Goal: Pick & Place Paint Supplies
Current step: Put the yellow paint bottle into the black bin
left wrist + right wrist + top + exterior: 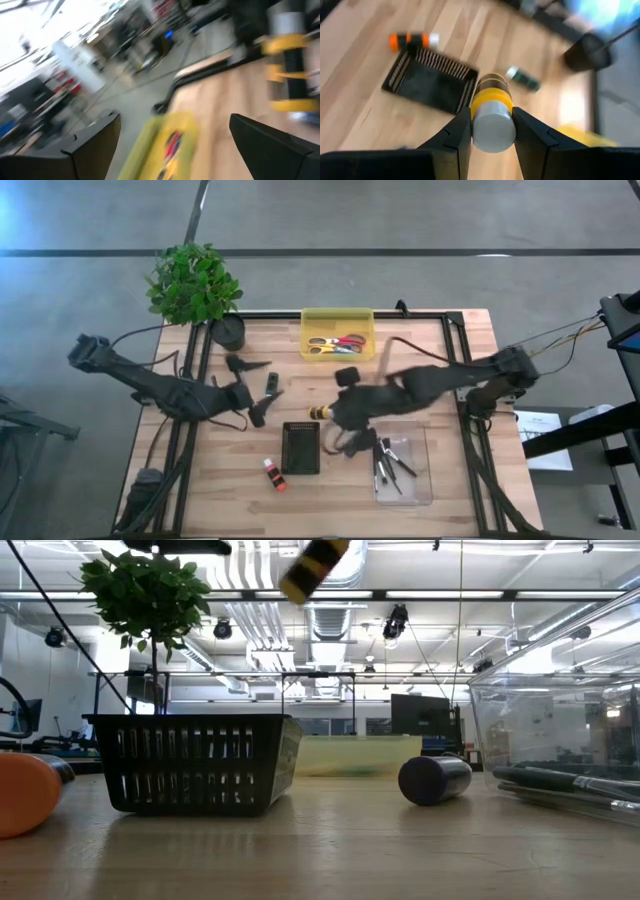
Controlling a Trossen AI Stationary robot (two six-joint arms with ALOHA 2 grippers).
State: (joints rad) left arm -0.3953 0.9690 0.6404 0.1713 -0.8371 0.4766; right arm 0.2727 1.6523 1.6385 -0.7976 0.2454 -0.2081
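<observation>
My right gripper [332,416] hangs over the middle of the table, shut on a yellow-and-black banded paint tube [491,92] with a grey end. The tube shows high above the table in the low view [314,566]. Under it lies a black slotted basket [300,447], with an orange-red tube [272,473] lying on its side at the basket's left. A dark green tube [272,383] lies on the wood farther back. My left gripper [175,120] stands open left of centre [260,404], with nothing between its fingers. Thin dark brushes [392,462] lie in a clear box. My right gripper pinches the banded tube between its two fingers, on the tube's sides beside its grey end [492,125]. The fingers slant downward and lie along the tube, whose banded end sticks out past them. The tube is lifted clear of the table and hangs tilted.
A yellow bin [337,320] with scissors sits at the far edge. A potted plant [195,280] stands at the far left corner. A dark cylinder [347,376] lies under the right gripper. The clear box [425,480] sits at the near right.
</observation>
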